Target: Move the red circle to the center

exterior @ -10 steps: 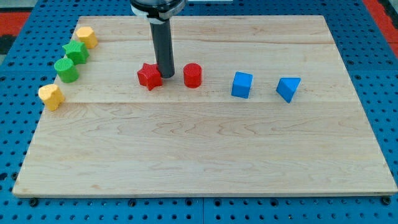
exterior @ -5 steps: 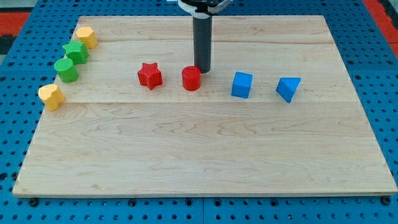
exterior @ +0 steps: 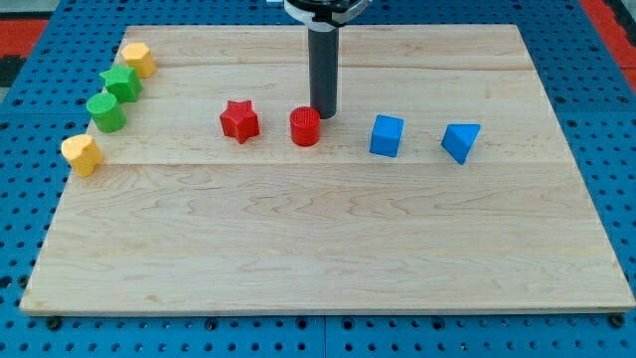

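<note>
Nearest the view's bottom, only bare planks of the wooden board [exterior: 328, 259], laid on a blue pegboard table [exterior: 20, 219].

Midway up the board, a row of blocks, taken here from the red circle [exterior: 305, 126]: red star [exterior: 239, 120] close by to the view's left; blue cube [exterior: 387, 135] to the view's right; blue triangular block [exterior: 461, 141] beyond the cube, well apart from the circle. Red circle itself standing left of the board's middle line and above its center.

Far to the view's left of the circle, near the board's edge: yellow block [exterior: 81, 154] lowest, green cylinder [exterior: 105, 111] above it, green star [exterior: 121, 83] just beyond and touching or nearly so, second yellow block [exterior: 138, 59] farthest up.

Just behind the red circle, at its upper right edge, my tip [exterior: 323, 116], seemingly touching the block; actual contact impossible to confirm. Dark rod rising straight to the view's top. No claw on this arm, hence no wide, narrow or holding state to report.
</note>
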